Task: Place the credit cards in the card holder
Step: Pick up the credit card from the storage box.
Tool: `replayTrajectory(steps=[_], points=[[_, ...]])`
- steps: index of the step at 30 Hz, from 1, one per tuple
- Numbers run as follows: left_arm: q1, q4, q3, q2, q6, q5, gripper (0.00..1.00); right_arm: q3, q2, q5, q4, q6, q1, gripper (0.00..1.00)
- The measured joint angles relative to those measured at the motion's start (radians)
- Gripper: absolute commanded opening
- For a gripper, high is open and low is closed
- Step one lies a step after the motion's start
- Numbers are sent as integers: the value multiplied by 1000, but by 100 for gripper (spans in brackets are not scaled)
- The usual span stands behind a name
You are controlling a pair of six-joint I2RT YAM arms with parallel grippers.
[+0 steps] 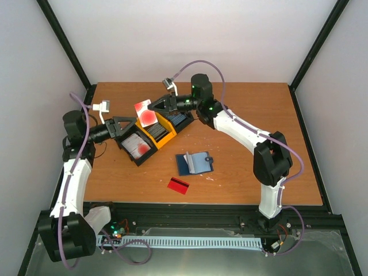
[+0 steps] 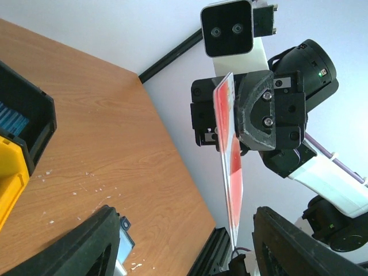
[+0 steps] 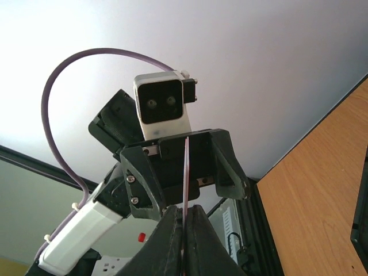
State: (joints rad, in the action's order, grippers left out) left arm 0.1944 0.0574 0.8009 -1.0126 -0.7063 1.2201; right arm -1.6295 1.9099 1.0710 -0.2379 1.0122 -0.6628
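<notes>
My right gripper (image 1: 154,108) is shut on a white and red credit card (image 1: 144,113) and holds it in the air above the bins. In the right wrist view the card (image 3: 186,172) shows edge-on, pinched between the shut fingers (image 3: 172,241). My left gripper (image 1: 133,122) faces it, open wide. In the left wrist view the card (image 2: 230,167) hangs between the open fingers (image 2: 98,241), touching neither. A second card (image 1: 138,146) lies in the black bin. A red card (image 1: 178,185) lies on the table. The navy card holder (image 1: 194,163) lies open beside it, and its corner shows in the left wrist view (image 2: 123,244).
A yellow bin (image 1: 165,131) stands between two black bins (image 1: 144,159), (image 1: 183,119) at the table's middle left. The far black bin holds blue items. In the left wrist view a black bin (image 2: 31,115) and the yellow bin (image 2: 10,178) show at the left edge.
</notes>
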Motion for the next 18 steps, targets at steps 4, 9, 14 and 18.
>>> replayTrajectory(steps=[4,9,14,18], points=[[0,-67,-29,0,-48,24,68,0,0,1,-10,13,1,3],[0,-107,-41,-6,-80,58,68,0,0,14,-40,31,-6,3],[0,-109,-41,-27,-82,83,68,0,0,22,-59,43,-14,3],[0,-109,-41,-31,-81,95,68,0,0,23,-67,47,-17,3]])
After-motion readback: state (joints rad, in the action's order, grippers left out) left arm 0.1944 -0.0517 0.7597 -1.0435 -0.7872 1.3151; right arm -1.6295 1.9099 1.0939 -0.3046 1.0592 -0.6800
